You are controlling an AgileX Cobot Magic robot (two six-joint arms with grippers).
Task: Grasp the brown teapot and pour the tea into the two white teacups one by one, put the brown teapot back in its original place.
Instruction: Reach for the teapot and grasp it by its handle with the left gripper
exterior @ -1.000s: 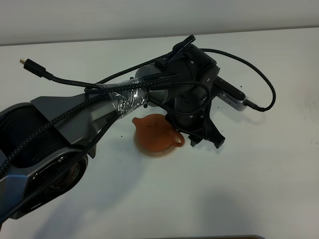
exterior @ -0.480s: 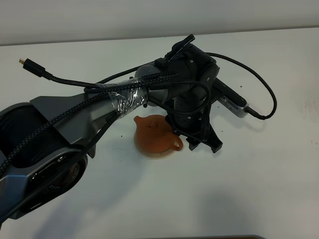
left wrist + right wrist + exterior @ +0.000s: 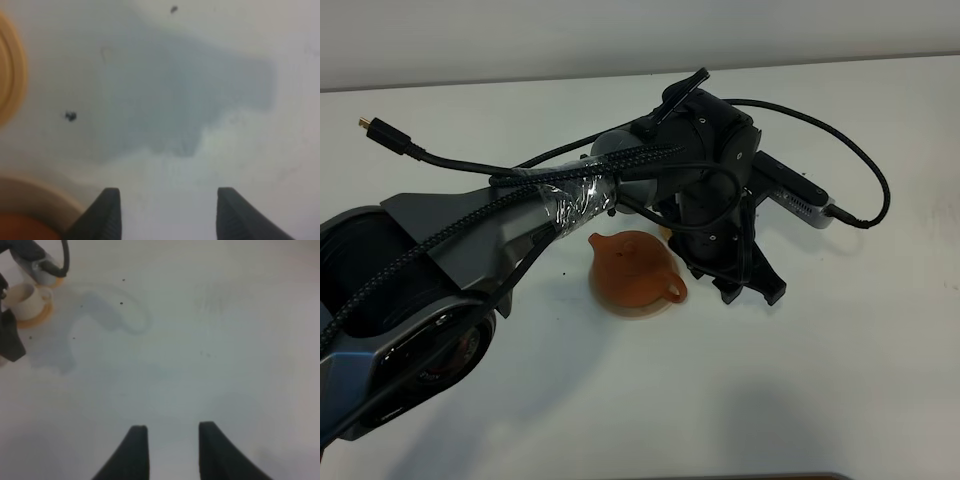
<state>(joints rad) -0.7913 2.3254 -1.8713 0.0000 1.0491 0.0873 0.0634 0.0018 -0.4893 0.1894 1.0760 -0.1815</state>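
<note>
The brown teapot (image 3: 632, 266) sits on its pale tan saucer (image 3: 620, 304) in the middle of the table, loop handle toward my left gripper (image 3: 752, 292). That gripper hangs just right of the handle, apart from it. In the left wrist view the left gripper (image 3: 170, 215) is open over bare table, with the saucer rim (image 3: 47, 197) and a bit of the teapot (image 3: 20, 229) beside one finger. My right gripper (image 3: 172, 455) is open and holds nothing. One white teacup (image 3: 22, 296) stands far from it on an orange coaster (image 3: 37, 316). The left arm hides the teacups in the exterior high view.
The left arm's bulky body (image 3: 440, 260) and its cables (image 3: 840, 170) span the left and middle of the table. An orange coaster edge (image 3: 9, 75) shows in the left wrist view. Small dark specks (image 3: 70, 116) dot the white tabletop (image 3: 840, 380).
The left gripper has shifted a little to the right, away from the teapot's handle, and its wrist has turned slightly. The teapot has stayed on its saucer.
</note>
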